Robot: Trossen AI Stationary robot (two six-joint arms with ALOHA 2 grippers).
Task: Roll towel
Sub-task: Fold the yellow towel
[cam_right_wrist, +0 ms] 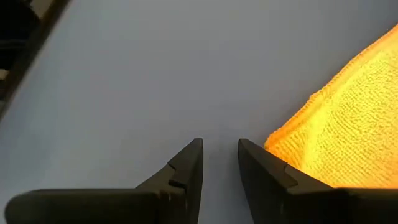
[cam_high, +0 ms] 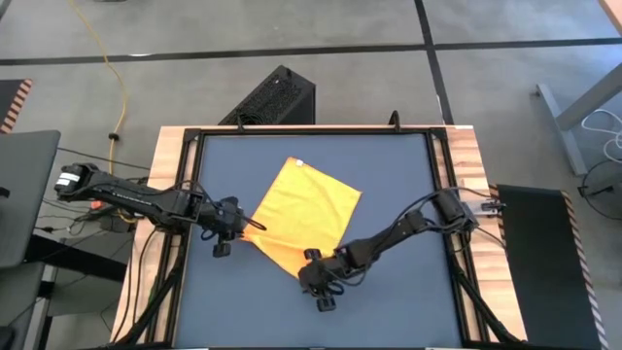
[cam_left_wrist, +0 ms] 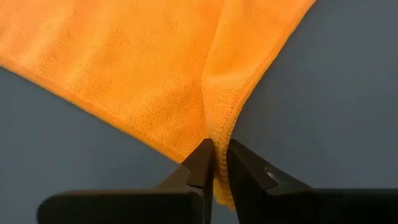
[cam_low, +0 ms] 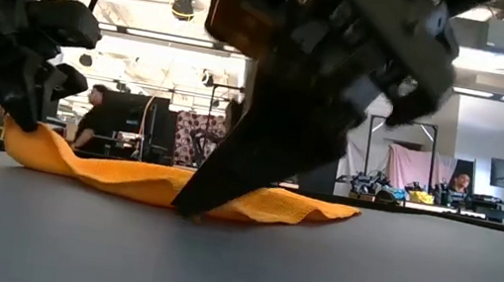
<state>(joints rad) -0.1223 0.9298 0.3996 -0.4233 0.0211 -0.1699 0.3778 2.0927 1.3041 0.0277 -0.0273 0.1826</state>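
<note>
The towel (cam_high: 303, 212) is a bright yellow-orange square lying flat on the dark table mat (cam_high: 389, 292), turned like a diamond. My left gripper (cam_high: 255, 226) is at its left corner and is shut on the towel (cam_left_wrist: 155, 74). My right gripper (cam_high: 311, 261) stands open at the towel's near corner, fingers slanting down to the mat with nothing between them (cam_right_wrist: 219, 152). In the right wrist view that towel corner (cam_right_wrist: 292, 134) lies just beside one finger. In the low view the towel (cam_low: 126, 177) rises a little at the left end. My left gripper pinches the towel's left corner (cam_left_wrist: 214, 134) between its two fingers, slanting down from the table's left. The cloth gathers into a ridge running away from the fingertips. That corner (cam_low: 18, 134) is raised slightly; the remainder lies on the mat. My right gripper's finger (cam_right_wrist: 261, 165) is beside the near corner; whether it touches, I cannot tell.
A black box (cam_high: 277, 97) stands just beyond the table's far edge. Black rails (cam_high: 466, 156) frame the mat. Bare mat lies near and to the right of the towel. People sit in the room behind (cam_low: 95, 118).
</note>
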